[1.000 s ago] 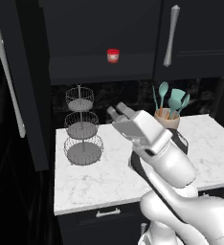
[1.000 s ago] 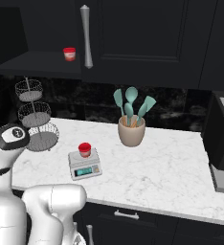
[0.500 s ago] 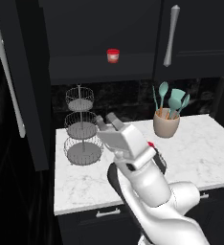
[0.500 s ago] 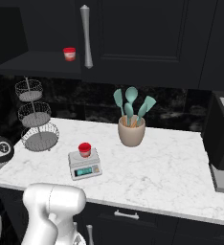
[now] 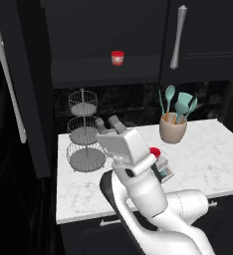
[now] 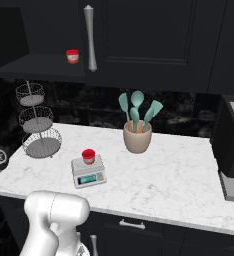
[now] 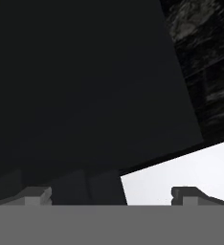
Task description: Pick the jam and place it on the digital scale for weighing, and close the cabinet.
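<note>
Claw [image 5: 108, 124] wide open, empty.

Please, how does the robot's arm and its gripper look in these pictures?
The arm is glossy white with rounded links and dark joints. A small red jar lid shows behind the wrist. The gripper has a blocky white body and two short grey fingers. No cables are visible.

A: What is on the counter [image 6: 159, 175]?

B: 3 things stand on the white marble: a wire stand [image 6: 38, 122] with 3 tiers at the left, a grey scale [image 6: 88, 172] near the front edge, and a beige utensil pot [image 6: 137, 136] near the back wall.

A: And the shelf [image 5: 108, 71] above?

B: It is dark, inside the open cabinet [image 5: 19, 89], and it carries 1 jar [image 5: 117, 58] with a red lid.
</note>
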Available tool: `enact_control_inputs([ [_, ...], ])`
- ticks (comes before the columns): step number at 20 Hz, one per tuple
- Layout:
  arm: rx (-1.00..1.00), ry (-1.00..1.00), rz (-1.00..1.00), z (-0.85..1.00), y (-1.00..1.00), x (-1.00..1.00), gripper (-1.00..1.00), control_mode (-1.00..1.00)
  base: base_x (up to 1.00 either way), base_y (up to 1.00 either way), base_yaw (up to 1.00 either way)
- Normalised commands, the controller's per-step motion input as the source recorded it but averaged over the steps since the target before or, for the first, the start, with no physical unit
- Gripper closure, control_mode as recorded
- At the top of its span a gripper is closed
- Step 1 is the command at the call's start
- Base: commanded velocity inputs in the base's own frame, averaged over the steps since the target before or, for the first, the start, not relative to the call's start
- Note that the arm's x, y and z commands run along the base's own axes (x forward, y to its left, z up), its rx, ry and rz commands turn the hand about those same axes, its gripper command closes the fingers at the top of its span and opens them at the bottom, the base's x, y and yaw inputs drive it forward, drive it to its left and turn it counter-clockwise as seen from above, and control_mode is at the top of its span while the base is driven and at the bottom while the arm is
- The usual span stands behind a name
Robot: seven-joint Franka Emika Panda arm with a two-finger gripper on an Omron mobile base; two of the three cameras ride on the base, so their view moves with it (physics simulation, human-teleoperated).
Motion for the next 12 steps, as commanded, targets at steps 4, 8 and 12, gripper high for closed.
enact_control_inputs([
  [4,-0.08,-0.24,0.00,-0.24,0.55,-0.65,-1.00,-1.00,0.00,0.00,0.00],
  [8,-0.10,-0.04,0.00,-0.02,0.05,-0.86,-1.00,-1.00,0.00,0.00,0.00],
  [12,-0.18,0.00,0.00,0.00,0.00,-0.97,-1.00,-1.00,0.00,0.00,0.00],
])
